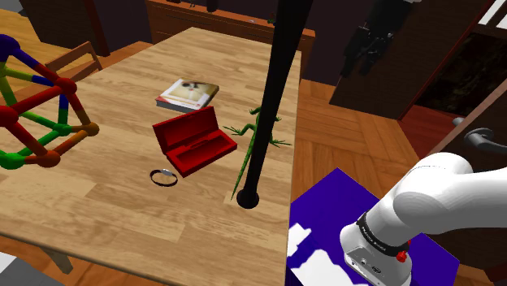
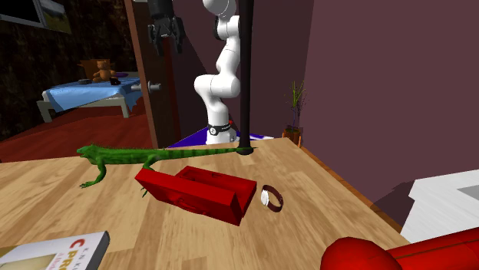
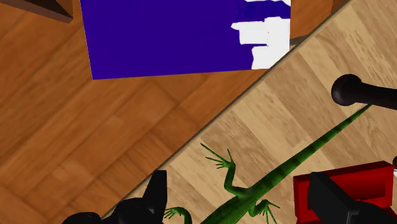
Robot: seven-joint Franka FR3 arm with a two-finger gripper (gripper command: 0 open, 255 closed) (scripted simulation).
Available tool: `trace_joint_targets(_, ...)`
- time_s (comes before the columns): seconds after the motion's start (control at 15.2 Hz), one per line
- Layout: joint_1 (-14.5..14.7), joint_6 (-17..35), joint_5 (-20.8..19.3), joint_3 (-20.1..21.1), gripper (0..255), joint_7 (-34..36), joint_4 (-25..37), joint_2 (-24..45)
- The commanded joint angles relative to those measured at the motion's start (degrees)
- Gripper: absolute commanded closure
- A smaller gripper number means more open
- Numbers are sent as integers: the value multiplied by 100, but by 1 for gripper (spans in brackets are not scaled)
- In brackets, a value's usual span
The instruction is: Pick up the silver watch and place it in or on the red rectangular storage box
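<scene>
Claw (image 3: pixel 236 178) is hovering high, spread and empty, ready for reaching | watch (image 1: pixel 164 176) is lying loose on counter (image 1: pixel 122 219), just beside red box (image 1: pixel 193 142)

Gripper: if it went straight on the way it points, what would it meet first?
Probably the green toy lizard lying on the wooden table, which sits between the open gripper's fingers, though depth is unclear.

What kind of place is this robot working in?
Most likely a home: a wooden table on wood flooring, a bed with a blue cover and a teddy bear, and a potted plant by the wall.
</scene>
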Motion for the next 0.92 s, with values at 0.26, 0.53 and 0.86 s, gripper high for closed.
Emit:
trace_joint_targets(0.26,231,546,138,349,0,33,-84,421)
trace_joint_targets(0.53,446,1072,235,699,0,69,-81,911)
trace_joint_targets(0.86,683,1688,278,1140,0,133,44,1605)
